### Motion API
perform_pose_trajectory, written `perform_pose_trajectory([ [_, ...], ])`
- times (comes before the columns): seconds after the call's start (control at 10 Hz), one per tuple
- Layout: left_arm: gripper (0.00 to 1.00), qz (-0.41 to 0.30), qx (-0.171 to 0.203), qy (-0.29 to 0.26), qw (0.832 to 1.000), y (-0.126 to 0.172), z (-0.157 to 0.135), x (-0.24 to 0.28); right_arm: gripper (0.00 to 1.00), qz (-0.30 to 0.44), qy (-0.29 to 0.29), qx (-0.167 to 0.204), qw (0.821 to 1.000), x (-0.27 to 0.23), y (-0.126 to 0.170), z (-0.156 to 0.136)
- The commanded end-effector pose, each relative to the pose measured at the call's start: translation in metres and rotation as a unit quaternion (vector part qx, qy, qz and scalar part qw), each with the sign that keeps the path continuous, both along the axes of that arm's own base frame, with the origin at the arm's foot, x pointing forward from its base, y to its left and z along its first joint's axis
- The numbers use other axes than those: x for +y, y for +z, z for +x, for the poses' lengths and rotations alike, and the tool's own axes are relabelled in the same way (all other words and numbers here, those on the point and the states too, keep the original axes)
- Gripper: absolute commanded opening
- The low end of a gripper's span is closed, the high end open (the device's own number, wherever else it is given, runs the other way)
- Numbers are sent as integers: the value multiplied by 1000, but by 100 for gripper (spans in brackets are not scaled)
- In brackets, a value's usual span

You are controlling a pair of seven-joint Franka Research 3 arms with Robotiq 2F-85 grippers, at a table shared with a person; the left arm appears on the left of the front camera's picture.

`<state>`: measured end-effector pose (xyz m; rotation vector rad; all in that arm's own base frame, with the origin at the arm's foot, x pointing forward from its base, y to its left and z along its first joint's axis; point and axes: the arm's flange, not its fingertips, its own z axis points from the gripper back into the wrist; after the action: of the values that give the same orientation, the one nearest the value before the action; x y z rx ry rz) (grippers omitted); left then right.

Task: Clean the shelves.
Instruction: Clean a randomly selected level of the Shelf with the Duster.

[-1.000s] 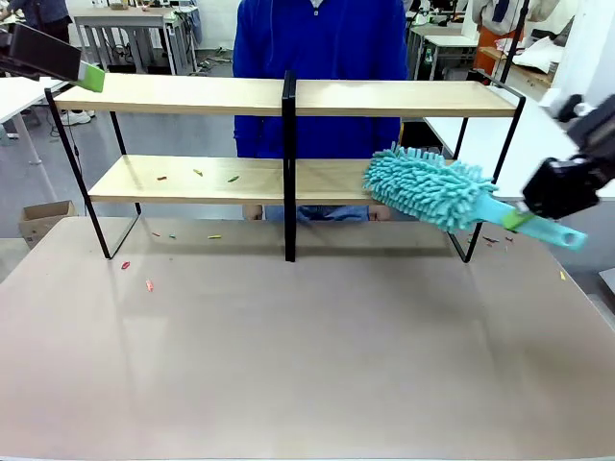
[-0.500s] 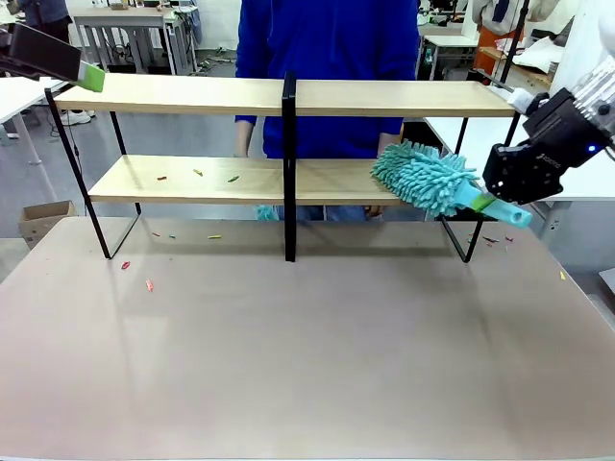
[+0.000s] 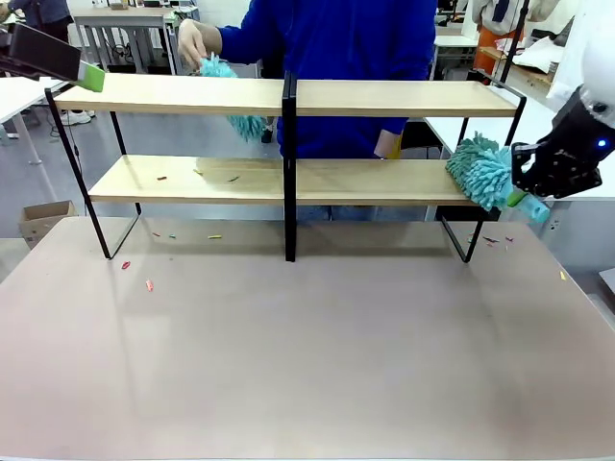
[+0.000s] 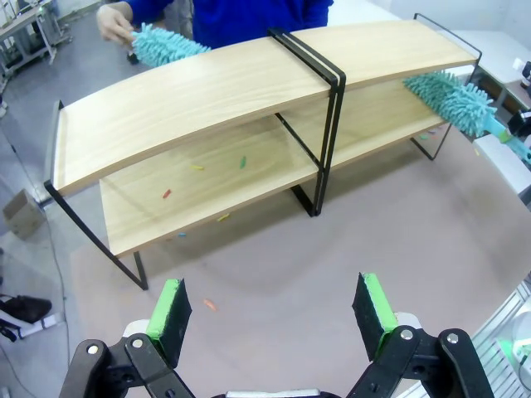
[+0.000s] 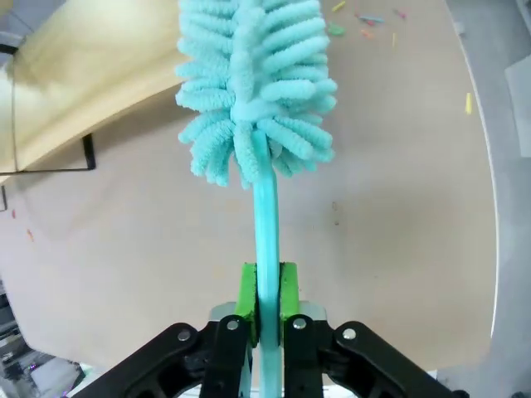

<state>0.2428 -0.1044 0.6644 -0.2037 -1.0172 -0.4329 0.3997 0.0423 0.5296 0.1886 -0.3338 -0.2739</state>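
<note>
We just dragged the duster (image 3: 478,170), clamped in our right gripper (image 5: 265,290), out to the right end of the shelves (image 3: 384,98) across the table (image 3: 307,365). That side's swept. Meanwhile our left gripper (image 4: 277,303) hangs open and crumbs (image 3: 197,173) are left on the lower board's left half.

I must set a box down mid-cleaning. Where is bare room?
Free: the upper light-wood board right of the black centre post, and the middle of the beige-pink tabletop. Crowded: the lower board, where the right gripper holds a fluffy teal duster at its right end and coloured scraps lie left; upper left, the person's hand.
</note>
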Motion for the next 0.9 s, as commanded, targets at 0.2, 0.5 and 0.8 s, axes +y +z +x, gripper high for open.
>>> perform_pose_trajectory([
  [0.2, 100, -1, -1, 0, 1000, 1, -1, 1, 12, -5, 32, -17, 999, 18, -11, -1],
  [0.5, 100, -1, -1, 0, 1000, 1, -1, 1, 12, 146, 150, -13, 978, -3, 4, -23],
  [0.8, 100, -1, -1, 0, 1000, 1, -1, 1, 12, 317, 395, 129, 853, -90, 37, -109],
])
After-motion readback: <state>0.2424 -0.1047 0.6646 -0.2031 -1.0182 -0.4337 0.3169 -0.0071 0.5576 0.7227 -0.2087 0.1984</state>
